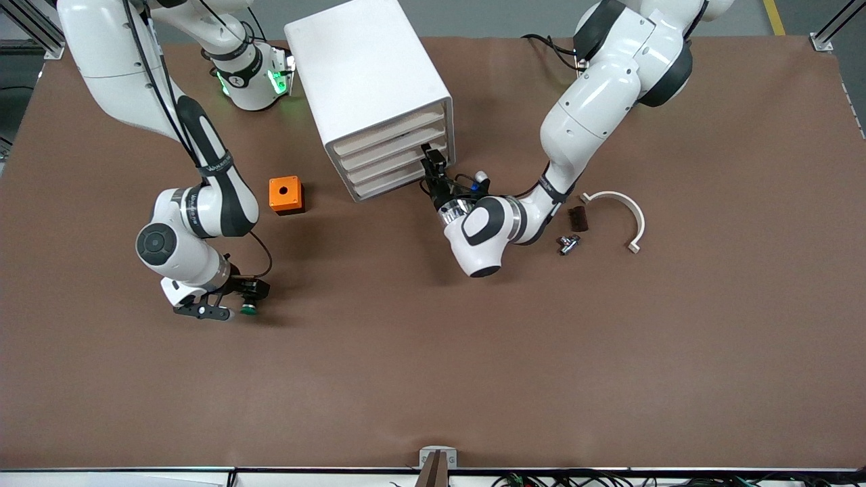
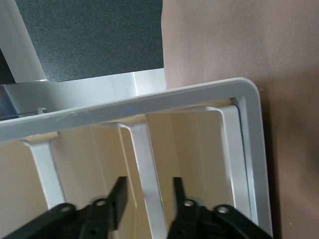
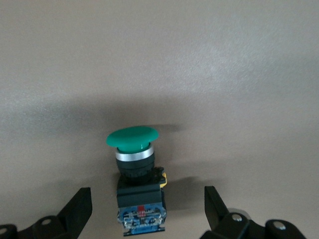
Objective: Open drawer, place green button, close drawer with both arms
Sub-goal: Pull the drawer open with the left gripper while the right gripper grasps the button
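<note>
Button (image 3: 135, 177) is seen lying on the table (image 1: 433, 365) toward the right arm's end, green cap pointing away from the wrist, long axis centred betw. spread fingers (image 3: 77, 209) of the right gripper (image 3: 145, 209), no contact yet. Left gripper (image 2: 148, 195) is held at the drawer unit (image 1: 379, 101), fingers apart astride a front rail (image 2: 147, 164).

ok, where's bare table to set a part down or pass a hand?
Widest bare stretch: the table nearer the camera than both grippers. Another lies between the orange box and the right gripper at the button. Crowded: the drawer fronts with the left gripper, and the small parts by the white clamp.
</note>
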Available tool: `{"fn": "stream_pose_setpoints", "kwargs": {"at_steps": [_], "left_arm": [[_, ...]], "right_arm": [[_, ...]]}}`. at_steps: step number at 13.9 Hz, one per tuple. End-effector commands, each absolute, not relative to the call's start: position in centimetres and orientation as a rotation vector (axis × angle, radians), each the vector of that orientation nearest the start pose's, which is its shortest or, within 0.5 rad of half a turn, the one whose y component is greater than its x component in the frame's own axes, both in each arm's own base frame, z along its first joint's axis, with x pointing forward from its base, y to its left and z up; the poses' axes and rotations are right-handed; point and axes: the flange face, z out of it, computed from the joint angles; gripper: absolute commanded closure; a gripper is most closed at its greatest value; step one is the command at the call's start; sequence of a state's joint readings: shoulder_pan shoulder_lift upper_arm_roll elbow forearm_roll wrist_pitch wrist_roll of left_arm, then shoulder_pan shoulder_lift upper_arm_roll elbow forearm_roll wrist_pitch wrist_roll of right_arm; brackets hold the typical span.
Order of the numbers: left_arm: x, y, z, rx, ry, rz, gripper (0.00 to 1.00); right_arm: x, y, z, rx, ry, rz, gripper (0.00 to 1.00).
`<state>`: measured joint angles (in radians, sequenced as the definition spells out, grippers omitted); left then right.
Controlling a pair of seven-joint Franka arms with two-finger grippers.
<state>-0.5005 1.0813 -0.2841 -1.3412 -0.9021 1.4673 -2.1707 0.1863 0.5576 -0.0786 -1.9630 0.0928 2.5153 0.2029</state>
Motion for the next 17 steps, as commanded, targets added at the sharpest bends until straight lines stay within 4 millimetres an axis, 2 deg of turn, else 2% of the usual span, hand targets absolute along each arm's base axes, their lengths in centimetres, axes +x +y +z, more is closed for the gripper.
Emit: {"fn": "stream_pose_setpoints", "kwargs": {"at_steps": [1, 6, 8, 9, 11, 15, 16, 17], "left_arm": [[41.7, -50.5, 10.5, -1.186, -1.545, 1.494, 0.76], [41.8, -50.6, 10.0, -1.120, -1.571, 1.493, 0.94], [42.1, -50.3, 10.1, -1.089, -1.584, 1.488, 0.94], [42.5, -49.9, 10.0, -1.085, -1.593, 1.486, 0.94], [43.7, -48.8, 9.8, -1.072, -1.619, 1.489, 0.94], [46.6, -46.1, 9.9, -1.032, -1.666, 1.531, 0.94], [47.4, -45.3, 9.9, -1.020, -1.680, 1.541, 0.93], [48.3, -44.4, 10.0, -1.010, -1.695, 1.552, 0.93]], "right_arm": [[60.5, 7.7, 18.2, -3.095, 0.304, 0.013, 0.00], [60.2, 7.5, 18.0, -3.096, 0.309, 0.024, 0.00], [60.1, 7.4, 17.8, -3.097, 0.310, 0.029, 0.01], [60.1, 7.4, 17.8, -3.097, 0.310, 0.029, 0.05], [60.1, 7.4, 17.8, -3.097, 0.310, 0.029, 0.24], [60.1, 7.5, 17.9, -3.097, 0.309, 0.029, 0.84], [60.2, 7.5, 17.9, -3.096, 0.309, 0.027, 0.93], [60.2, 7.5, 17.9, -3.096, 0.309, 0.027, 0.97]]}}
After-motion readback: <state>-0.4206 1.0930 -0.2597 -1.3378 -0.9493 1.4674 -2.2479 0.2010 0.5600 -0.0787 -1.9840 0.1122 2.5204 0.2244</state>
